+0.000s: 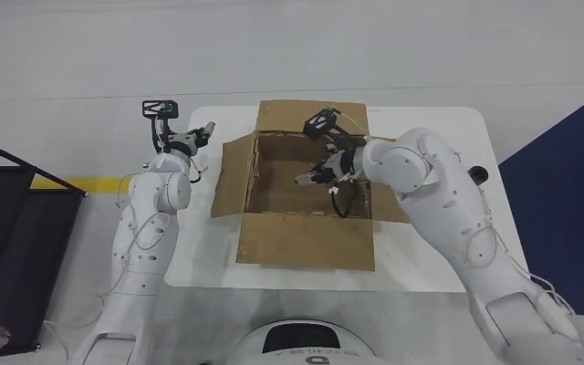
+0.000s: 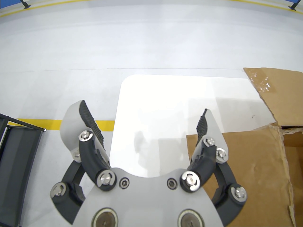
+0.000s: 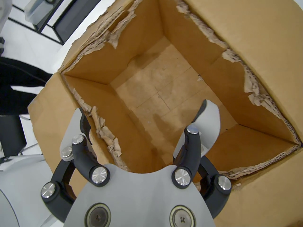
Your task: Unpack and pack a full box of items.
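Note:
An open cardboard box (image 1: 306,239) stands mid-table with its four flaps spread out. Its inside (image 3: 153,83) is bare brown floor with torn rims; no items lie in it. My right gripper (image 1: 306,177) hangs open over the box's right half, with nothing between its fingers. Both of its fingers are over the box's open inside. My left gripper (image 2: 144,114) is open and holds nothing, above the table's far left corner (image 2: 177,100), just left of the box's left flap (image 2: 248,166).
The white table (image 1: 438,137) has bare surface around the box on all sides but the far one. A small dark object (image 1: 476,172) sits near its right edge. A black rack (image 1: 27,237) stands on the floor to the left, a blue panel (image 1: 557,173) to the right.

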